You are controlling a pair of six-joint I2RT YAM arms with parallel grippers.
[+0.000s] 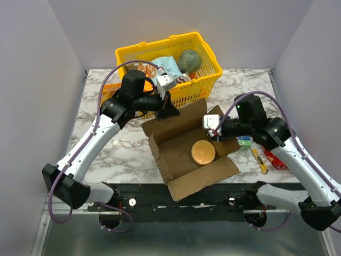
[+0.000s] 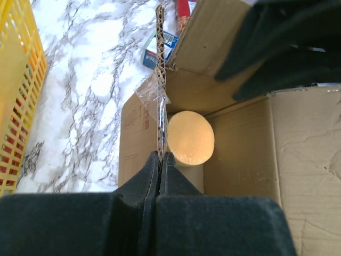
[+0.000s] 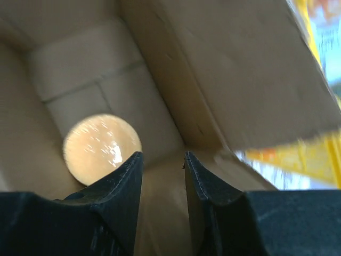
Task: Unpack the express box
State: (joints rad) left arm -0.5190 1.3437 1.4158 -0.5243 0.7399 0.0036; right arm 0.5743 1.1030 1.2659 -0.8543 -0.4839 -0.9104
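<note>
The express box (image 1: pixel 181 160) is a brown cardboard carton, open in the middle of the table, flaps spread. A round golden bun-like item (image 1: pixel 203 152) lies inside it; it also shows in the left wrist view (image 2: pixel 191 137) and the right wrist view (image 3: pixel 101 147). My left gripper (image 1: pixel 169 109) is shut on the edge of the box's far flap (image 2: pixel 160 80), which stands on end between the fingers (image 2: pixel 160 156). My right gripper (image 1: pixel 213 128) is open and empty just above the box's right rim, the jaws (image 3: pixel 162 157) pointing down into the box beside the round item.
A yellow plastic basket (image 1: pixel 205 74) with packets and a green ball stands behind the box. A small blue-green pack (image 1: pixel 244 141), a yellow cutter (image 1: pixel 259 160) and a red packet (image 1: pixel 275 158) lie right of the box. An orange item (image 1: pixel 109 92) lies behind my left arm.
</note>
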